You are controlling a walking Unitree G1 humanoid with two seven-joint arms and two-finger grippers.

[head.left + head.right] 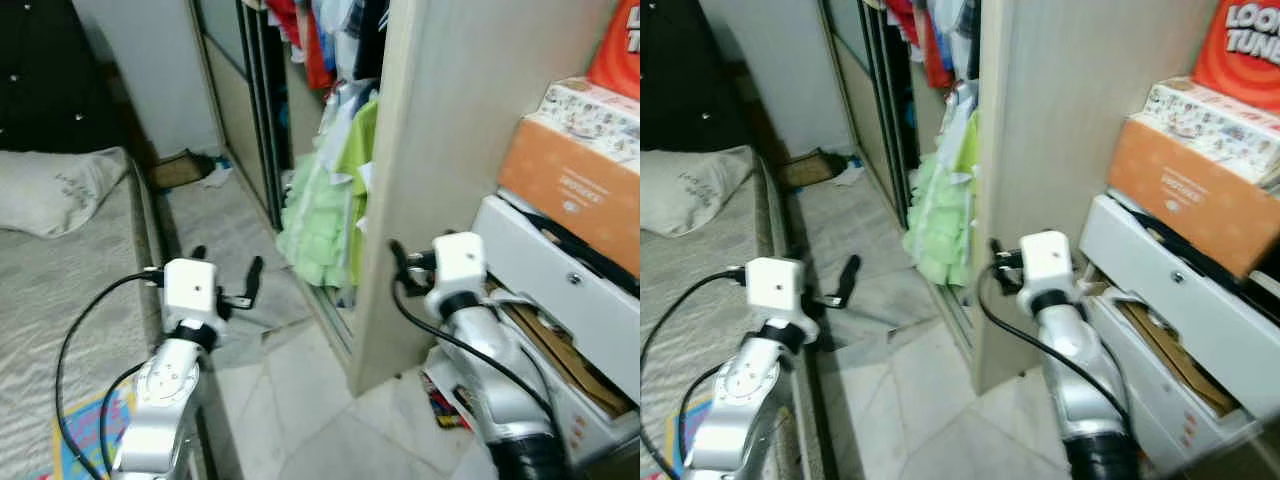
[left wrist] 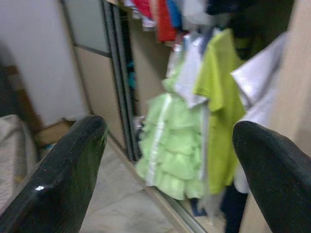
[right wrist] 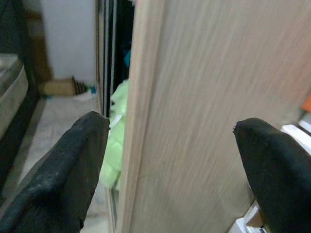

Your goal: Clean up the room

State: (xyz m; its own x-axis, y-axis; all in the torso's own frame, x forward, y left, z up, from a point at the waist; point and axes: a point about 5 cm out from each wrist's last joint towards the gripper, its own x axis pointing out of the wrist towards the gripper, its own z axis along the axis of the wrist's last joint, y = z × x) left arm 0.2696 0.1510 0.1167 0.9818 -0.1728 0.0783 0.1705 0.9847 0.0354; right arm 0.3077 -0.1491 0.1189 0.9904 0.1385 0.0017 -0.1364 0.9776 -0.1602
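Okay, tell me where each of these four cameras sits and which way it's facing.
Left eye, right eye: on the head, looking forward and down at the wardrobe, bed, both arms.
Left wrist: looks along the open left gripper at the green dress.
Right wrist: open right gripper faces the wardrobe's side panel.
All share the dress.

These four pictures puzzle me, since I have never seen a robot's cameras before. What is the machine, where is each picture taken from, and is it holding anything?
It is a walking humanoid robot tidying a bedroom. The two wide pictures come from its head, looking down at its silver arms. The left gripper hovers open beside the bed; the right gripper is open at the wooden wardrobe panel. The two close pictures come from wrist cameras, looking between each gripper's black fingers. Neither holds anything. Green clothes hang in the wardrobe; boxes sit on a white drawer unit.
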